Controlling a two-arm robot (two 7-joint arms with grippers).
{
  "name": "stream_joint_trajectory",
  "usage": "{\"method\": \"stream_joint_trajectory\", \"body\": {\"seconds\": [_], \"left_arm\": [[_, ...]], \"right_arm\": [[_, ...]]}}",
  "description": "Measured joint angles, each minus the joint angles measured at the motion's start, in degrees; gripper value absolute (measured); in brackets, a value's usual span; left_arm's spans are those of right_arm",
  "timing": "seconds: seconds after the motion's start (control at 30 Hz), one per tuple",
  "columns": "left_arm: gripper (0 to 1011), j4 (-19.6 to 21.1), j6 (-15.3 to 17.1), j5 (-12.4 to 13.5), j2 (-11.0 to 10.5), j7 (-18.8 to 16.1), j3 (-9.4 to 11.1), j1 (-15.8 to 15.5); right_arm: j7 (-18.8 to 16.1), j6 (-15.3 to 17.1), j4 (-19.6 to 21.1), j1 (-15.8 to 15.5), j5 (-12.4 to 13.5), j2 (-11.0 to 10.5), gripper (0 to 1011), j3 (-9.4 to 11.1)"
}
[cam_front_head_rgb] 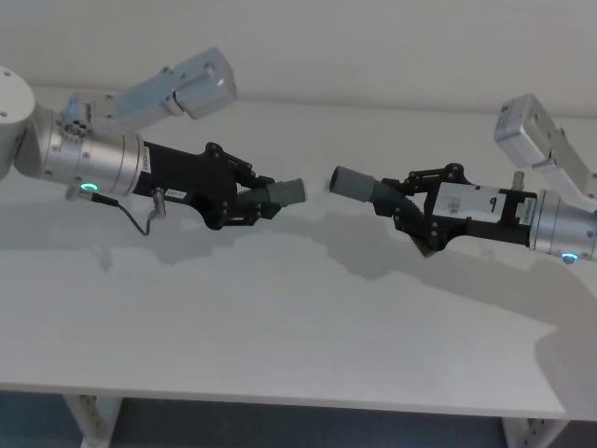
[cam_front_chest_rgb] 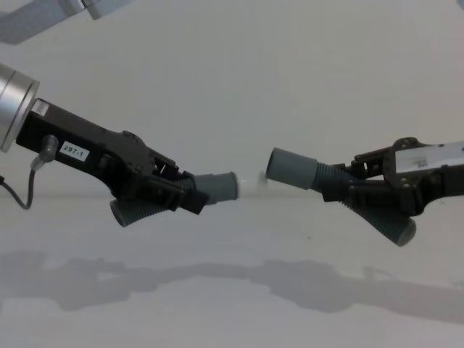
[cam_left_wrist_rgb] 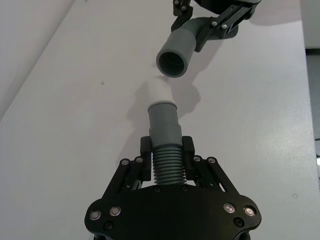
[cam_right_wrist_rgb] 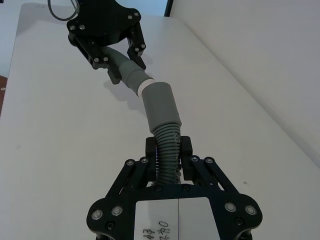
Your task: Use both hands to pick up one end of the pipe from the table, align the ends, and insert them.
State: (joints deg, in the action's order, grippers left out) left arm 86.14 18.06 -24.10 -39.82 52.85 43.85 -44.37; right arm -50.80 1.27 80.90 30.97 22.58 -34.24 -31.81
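Both pipe pieces are held in the air above the white table [cam_front_head_rgb: 280, 345]. My left gripper [cam_front_head_rgb: 244, 201] is shut on the ribbed middle of the pipe piece with the white tip [cam_left_wrist_rgb: 159, 92]. My right gripper [cam_front_head_rgb: 410, 210] is shut on the ribbed part of the other piece [cam_right_wrist_rgb: 167, 145], whose wide grey open cuff [cam_front_head_rgb: 353, 183] points toward the left one. In the chest view the white tip [cam_front_chest_rgb: 249, 184] and the open cuff [cam_front_chest_rgb: 290, 168] face each other with a small gap between them. The left wrist view shows the cuff's mouth [cam_left_wrist_rgb: 172, 62] slightly off the tip's line.
The table's front edge [cam_front_head_rgb: 280, 403] runs along the bottom of the head view, with its legs below. A thin cable [cam_front_head_rgb: 140, 219] loops under my left wrist. A plain wall stands behind the table.
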Motion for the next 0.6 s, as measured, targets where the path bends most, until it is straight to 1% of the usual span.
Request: {"method": "stream_joint_trajectory", "body": {"seconds": [0.3,0.6], "left_arm": [[347,-0.1,0.4,0.6,-0.1,-1.1,0.5,-0.7],[347,-0.7,0.2,0.7,0.3,-1.4,0.8,-1.4]], "right_arm": [[-0.2,-0.2,-0.4,0.4,0.5,-0.2,273,-0.4],[-0.3,-0.6,-1.1,1.0,0.5,-0.2,273,-1.0]]}}
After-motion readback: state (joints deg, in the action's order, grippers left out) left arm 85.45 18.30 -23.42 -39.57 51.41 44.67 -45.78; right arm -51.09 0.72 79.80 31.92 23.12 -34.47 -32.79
